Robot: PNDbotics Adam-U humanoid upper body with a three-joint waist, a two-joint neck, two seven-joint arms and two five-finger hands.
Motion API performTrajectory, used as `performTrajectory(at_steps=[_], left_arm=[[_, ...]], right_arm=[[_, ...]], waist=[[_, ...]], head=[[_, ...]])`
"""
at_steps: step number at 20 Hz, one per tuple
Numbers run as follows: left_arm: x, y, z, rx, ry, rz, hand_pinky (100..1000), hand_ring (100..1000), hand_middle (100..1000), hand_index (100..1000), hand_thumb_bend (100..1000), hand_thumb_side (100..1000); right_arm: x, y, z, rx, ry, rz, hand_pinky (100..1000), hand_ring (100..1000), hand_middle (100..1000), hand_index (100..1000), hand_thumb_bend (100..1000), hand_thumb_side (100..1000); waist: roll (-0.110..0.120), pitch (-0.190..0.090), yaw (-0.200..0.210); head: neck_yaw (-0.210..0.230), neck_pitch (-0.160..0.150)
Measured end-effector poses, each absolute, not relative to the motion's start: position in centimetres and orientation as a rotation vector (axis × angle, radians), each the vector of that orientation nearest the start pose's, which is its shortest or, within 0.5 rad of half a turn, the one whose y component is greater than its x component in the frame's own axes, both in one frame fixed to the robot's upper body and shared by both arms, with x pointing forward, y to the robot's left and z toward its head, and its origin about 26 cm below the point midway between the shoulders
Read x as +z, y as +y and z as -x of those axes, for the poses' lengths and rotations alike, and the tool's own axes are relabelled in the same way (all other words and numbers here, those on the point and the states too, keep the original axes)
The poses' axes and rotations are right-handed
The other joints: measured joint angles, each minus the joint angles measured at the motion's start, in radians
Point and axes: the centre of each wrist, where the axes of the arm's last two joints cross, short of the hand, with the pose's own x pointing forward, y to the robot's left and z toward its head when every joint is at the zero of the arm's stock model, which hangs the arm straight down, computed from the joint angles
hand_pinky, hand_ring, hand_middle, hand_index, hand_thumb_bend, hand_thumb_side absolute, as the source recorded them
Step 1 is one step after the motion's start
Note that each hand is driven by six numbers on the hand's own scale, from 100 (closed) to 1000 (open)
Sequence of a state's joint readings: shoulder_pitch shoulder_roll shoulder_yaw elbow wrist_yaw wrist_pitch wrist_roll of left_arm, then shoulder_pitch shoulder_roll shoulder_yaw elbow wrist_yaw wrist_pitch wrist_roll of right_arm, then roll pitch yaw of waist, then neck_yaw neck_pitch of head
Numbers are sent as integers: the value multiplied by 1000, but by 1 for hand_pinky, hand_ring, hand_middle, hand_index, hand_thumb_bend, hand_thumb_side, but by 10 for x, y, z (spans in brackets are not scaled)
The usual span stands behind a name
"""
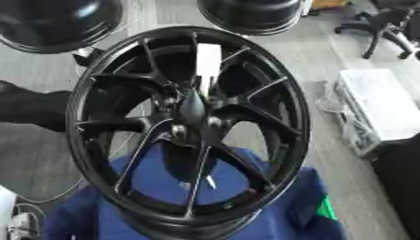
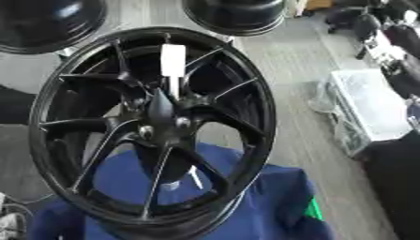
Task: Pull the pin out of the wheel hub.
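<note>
blue cloth (image 1: 271, 220): nearest the camera, draped over whatever holds the wheel up; a small green patch (image 1: 326, 208) shows at its right edge.
wheel hub (image 1: 190, 123): a black rim with thin spokes, standing tilted on the blue cloth and filling the middle of both views; the cloth shows through the gaps between the lower spokes.
pin (image 1: 192, 108): a dark, tapered piece sitting at the centre of the wheel hub, pointing up toward the camera; it is seated in the hub, with small round bolt holes around it.
white tag (image 1: 207, 60): a pale rectangle on the upper part of the wheel, just above the pin, between two upper spokes.
white streak (image 2: 195, 177): a thin slanted mark seen between the lower spokes, over the blue cloth; what it is cannot be made out.
hands: the right hand shows at the upper right of the right eye view, but I cannot tell whether the fingers are spread or closed.
dark mass (image 1: 29, 110): a black shape at the left edge beside the wheel; too unclear to name.
clear bin (image 1: 377, 105): a pale, see-through box on the grey floor to the right, well apart from the wheel; its contents cannot be made out.
floor (image 1: 320, 61): grey planks.
other wheels (image 1: 250, 14): two more black rims lie farther back, at the top left and top centre.
</note>
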State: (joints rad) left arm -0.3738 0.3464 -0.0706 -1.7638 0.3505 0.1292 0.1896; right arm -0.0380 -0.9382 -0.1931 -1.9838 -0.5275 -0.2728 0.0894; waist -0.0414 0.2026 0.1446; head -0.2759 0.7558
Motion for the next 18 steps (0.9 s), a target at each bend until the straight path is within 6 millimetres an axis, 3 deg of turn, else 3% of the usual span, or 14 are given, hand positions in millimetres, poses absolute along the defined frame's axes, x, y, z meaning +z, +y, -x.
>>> performTrajectory(at_steps=[7,9,10,11,15,16,17,18], left_arm=[[167,261,-332,44,-1965,67,754,745,674,762,100,669],[167,263,-331,78,-1962,59,754,745,674,761,102,674],[166,265,-330,95,-1959,55,754,745,676,762,100,746],[165,267,-330,112,-1956,50,754,746,674,763,111,676],[165,273,-329,180,-1952,36,755,746,675,762,138,685],[164,275,-329,198,-1948,29,754,747,676,763,103,757],[164,276,-328,216,-1946,23,754,747,676,763,150,689],[164,278,-328,234,-1945,16,755,748,677,765,160,692]], right_arm=[[288,-387,-279,796,-2192,166,976,821,840,878,100,503],[292,-384,-283,837,-2157,167,981,837,852,886,100,481],[294,-383,-285,860,-2138,171,981,843,855,890,100,391],[295,-382,-287,884,-2118,177,983,848,860,893,100,452],[300,-375,-289,981,-2047,210,973,858,867,903,100,357],[301,-371,-288,1008,-2036,218,970,857,865,903,100,268],[302,-368,-287,1036,-2026,226,969,857,865,903,100,340],[303,-364,-285,1062,-2014,234,967,858,864,903,100,322]], waist=[[-11,-23,76],[-19,-32,98],[-23,-37,107],[-25,-40,113],[-30,-42,128],[-33,-42,130],[-34,-42,133],[-35,-42,137]], head=[[-72,8],[-93,8],[-99,9],[-105,9],[-127,9],[-130,9],[-132,9],[-136,9]])
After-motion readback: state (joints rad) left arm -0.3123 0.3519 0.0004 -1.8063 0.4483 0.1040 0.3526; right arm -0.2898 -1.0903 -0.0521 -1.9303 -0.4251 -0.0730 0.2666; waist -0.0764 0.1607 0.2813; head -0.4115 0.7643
